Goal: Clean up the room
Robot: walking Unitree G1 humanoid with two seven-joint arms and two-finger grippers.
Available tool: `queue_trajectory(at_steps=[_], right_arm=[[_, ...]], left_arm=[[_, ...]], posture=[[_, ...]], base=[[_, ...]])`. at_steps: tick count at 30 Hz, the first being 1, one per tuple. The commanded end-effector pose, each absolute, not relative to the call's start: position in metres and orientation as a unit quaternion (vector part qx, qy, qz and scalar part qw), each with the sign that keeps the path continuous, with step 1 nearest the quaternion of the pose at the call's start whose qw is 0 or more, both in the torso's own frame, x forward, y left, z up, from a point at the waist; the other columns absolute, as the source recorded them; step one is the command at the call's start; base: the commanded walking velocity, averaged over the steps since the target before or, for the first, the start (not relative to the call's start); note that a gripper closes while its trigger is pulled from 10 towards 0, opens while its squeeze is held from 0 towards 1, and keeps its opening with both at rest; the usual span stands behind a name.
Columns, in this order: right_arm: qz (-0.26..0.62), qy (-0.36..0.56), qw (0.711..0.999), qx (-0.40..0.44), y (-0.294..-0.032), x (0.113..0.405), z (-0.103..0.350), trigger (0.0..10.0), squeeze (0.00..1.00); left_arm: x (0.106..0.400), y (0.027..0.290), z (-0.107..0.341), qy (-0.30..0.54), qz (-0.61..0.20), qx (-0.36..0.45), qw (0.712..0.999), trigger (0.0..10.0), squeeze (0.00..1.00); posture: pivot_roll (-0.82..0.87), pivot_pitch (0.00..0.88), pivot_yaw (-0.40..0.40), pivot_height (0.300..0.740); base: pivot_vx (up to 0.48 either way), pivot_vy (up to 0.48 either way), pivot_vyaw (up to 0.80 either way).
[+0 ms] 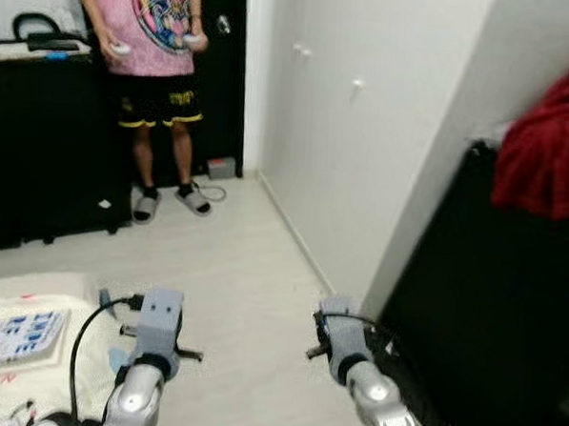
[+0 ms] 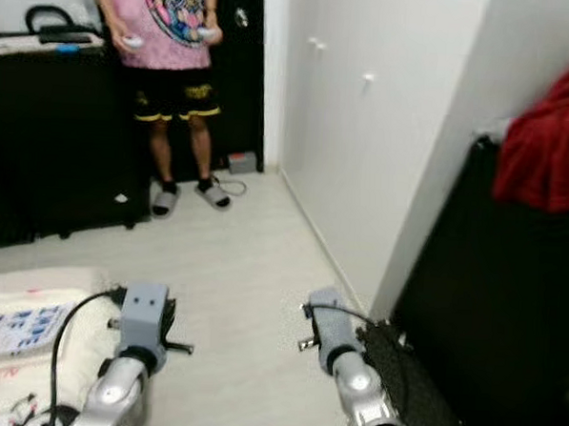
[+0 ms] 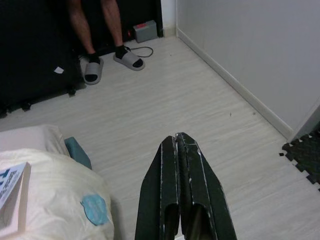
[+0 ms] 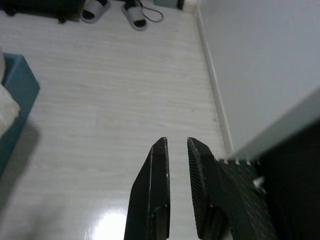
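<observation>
Pale wood-look floor [image 1: 243, 268]: runs from the robot to a black door at the far end.
White wall [image 1: 365, 131]: along the right, with a skirting board.
Black cabinet [image 1: 508, 320]: near right, a red cloth [image 1: 550, 151] heaped on top.
Teal box: near left, cream cloth over it, a printed booklet [image 1: 16, 334] lying on it.
Person [image 1: 158, 82]: stands far left by black furniture, in grey slippers.
Left gripper [image 3: 181, 145]: above the floor beside the teal box, jaws pressed together, holding nothing.
Right gripper [image 4: 176, 150]: above the floor near the wall, jaws slightly apart, holding nothing.

Head and wrist cameras toward floor [image 1: 253, 269]
</observation>
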State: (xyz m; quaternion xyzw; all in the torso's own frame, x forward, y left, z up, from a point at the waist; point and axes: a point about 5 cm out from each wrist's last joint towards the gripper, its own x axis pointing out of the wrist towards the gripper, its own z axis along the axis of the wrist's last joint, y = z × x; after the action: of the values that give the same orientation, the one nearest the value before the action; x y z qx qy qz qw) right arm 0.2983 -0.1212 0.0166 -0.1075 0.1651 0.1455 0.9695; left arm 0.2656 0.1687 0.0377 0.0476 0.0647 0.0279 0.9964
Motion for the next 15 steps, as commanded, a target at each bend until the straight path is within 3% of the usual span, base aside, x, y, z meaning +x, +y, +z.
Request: queue_trajectory(at_steps=[1,15], right_arm=[[0.148,0.174,0.968,-0.102,-0.1191,0.2944,0.0123,10.0,0.00],[0.150,0.175,0.968,-0.103,-0.1199,0.2940,0.0120,10.0,0.00]], left_arm=[[0.2644,0.1738,0.0361,0.071,0.033,0.050,0.996,10.0,0.00],[0.2639,0.1728,0.0366,0.070,0.034,0.049,0.996,10.0,0.00]], posture=[[0.04,0.012,-0.036,0.740],[0.04,0.017,-0.038,0.740]], base=[[0.341,0.000,0.00],[0.345,0.000,0.00]])
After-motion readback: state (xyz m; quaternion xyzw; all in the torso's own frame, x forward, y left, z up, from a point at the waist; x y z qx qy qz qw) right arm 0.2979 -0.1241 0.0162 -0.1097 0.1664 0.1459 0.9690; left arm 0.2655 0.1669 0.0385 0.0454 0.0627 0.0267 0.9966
